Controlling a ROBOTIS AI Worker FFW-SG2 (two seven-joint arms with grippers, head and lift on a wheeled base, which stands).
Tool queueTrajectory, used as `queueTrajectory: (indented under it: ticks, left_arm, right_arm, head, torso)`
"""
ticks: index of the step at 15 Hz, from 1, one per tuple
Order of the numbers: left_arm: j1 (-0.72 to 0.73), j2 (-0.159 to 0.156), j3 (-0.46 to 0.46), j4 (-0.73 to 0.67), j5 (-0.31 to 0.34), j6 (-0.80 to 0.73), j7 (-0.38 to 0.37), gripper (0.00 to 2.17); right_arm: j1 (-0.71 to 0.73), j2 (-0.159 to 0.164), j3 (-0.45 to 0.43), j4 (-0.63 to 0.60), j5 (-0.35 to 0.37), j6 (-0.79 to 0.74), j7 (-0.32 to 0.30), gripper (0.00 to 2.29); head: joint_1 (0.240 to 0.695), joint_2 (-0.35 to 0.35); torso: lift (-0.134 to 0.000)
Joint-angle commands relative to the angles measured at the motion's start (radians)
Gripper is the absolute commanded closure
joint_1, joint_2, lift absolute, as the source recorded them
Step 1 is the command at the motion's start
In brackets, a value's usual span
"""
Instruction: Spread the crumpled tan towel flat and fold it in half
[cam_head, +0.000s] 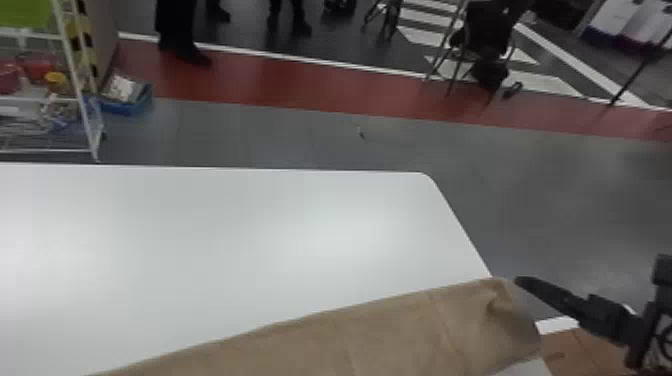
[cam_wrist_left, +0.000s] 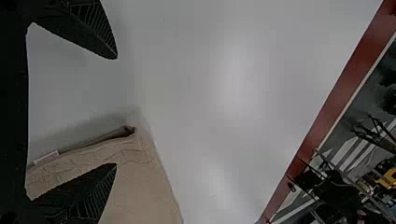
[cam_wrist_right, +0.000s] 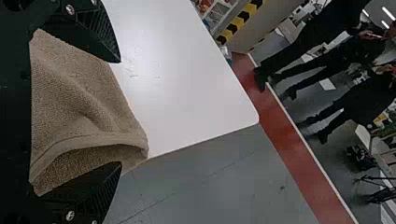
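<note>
The towel (cam_wrist_right: 77, 98) is nubby, matt cloth, rough in its loops. It lies over a smooth white surface (cam_head: 240, 235) with a soft sheen, while the gray floor (cam_head: 575, 200) looks smooth, faintly glossy.

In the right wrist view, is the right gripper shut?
No, the right gripper has its fingers wide apart, with the tan towel showing between them.
</note>
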Motion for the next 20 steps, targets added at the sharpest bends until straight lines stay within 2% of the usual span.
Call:
queueTrajectory:
  ticks: [1,7,11,13,15,17,18,19,20]
  left_arm:
    - [0.038,-0.013,-0.014,-0.040,0.020,0.005,-0.003,0.06]
    - [0.060,-0.012,-0.103,-0.049,0.005,0.057,-0.005,0.14]
    - [0.071,-0.010,-0.170,-0.049,-0.049,0.054,0.020,0.15]
    - [0.075,-0.007,-0.212,-0.049,-0.098,0.045,0.052,0.15]
    - [0.077,-0.005,-0.232,-0.046,-0.112,0.039,0.056,0.16]
    - [0.077,0.001,-0.252,-0.046,-0.115,0.036,0.049,0.40]
    - [0.077,0.002,-0.262,-0.046,-0.121,0.036,0.039,0.64]
    - [0.074,0.004,-0.275,-0.040,-0.137,0.030,0.023,1.06]
    - [0.072,0.005,-0.282,-0.034,-0.149,0.030,0.018,1.59]
  right_arm:
    - [0.004,0.003,-0.005,-0.011,-0.007,0.005,0.000,0.11]
    - [0.011,0.006,-0.012,-0.006,-0.024,0.018,0.000,0.11]
    - [0.014,0.006,-0.023,-0.003,-0.038,0.021,0.005,0.11]
    - [0.014,0.006,-0.031,0.000,-0.050,0.021,0.006,0.11]
    - [0.014,0.006,-0.034,0.003,-0.053,0.021,0.006,0.11]
    - [0.014,0.005,-0.034,0.009,-0.053,0.021,0.006,0.11]
    - [0.012,0.003,-0.032,0.016,-0.053,0.021,0.006,0.11]
    - [0.011,0.003,-0.032,0.019,-0.053,0.021,0.006,0.11]
    - [0.011,0.001,-0.032,0.022,-0.053,0.021,0.006,0.11]
  head:
    - [0.695,-0.350]
    - [0.695,-0.350]
    - [0.695,-0.350]
    - [0.695,-0.350]
    - [0.695,-0.350]
    - [0.695,-0.350]
    - [0.695,-0.350]
    - [0.695,-0.350]
    - [0.695,-0.350]
  torso:
    - [-0.123]
    - [-0.123]
    - [-0.123]
    - [-0.123]
    - [-0.123]
    - [-0.123]
    - [-0.123]
    - [-0.123]
    - [-0.123]
